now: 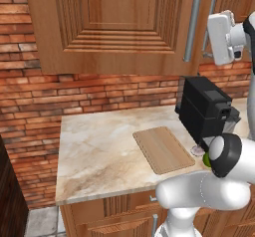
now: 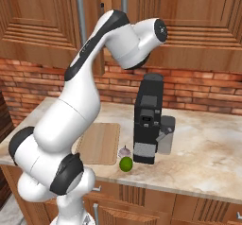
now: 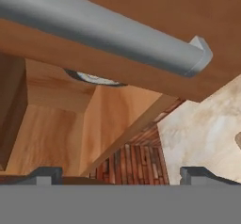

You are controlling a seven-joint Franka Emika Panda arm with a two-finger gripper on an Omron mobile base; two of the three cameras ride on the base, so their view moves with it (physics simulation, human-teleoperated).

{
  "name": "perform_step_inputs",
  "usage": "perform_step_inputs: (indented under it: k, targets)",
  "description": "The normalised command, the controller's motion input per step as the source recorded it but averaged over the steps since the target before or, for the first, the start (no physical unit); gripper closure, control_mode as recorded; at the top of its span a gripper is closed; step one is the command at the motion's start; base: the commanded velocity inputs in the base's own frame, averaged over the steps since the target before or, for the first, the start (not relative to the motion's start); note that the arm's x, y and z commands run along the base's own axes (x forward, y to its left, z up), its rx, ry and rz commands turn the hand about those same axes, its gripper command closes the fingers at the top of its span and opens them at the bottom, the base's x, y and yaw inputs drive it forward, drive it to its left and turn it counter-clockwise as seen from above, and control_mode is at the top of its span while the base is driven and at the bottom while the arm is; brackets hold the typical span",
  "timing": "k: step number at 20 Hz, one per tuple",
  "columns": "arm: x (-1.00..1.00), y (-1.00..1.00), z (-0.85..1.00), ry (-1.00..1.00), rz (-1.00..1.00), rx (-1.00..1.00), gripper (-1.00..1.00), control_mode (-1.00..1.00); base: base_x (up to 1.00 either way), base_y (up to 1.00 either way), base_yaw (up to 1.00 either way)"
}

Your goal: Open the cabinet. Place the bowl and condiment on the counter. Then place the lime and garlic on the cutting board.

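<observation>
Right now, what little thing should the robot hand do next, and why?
Probably swing the cabinet door wider. In the hand view the open gripper sits just under the grey handle, not gripping it, and the door is partly ajar, with the bowl peeking past its edge. The lime and garlic wait beside the cutting board.

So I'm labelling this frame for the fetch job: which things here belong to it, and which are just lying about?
Belongs to the job:
cabinet
counter
cutting board
lime
garlic
bowl, partly seen inside the cabinet
tool, open near the handle

Lying about:
coffee machine
brick wall
</observation>
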Motion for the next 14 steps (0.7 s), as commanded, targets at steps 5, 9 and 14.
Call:
perform_step_inputs:
  k: [5,9,14]
  targets:
    - [-0.25,0.3,0.0,0.0,0.06,0.03,-1.0,-1.0,0.0,0.0,0.0]
    - [-0.3,0.36,0.0,0.0,0.1,0.05,-1.0,-1.0,0.0,0.0,0.0]
    - [-0.35,0.41,0.0,0.0,0.11,0.03,-1.0,-1.0,0.0,0.0,0.0]
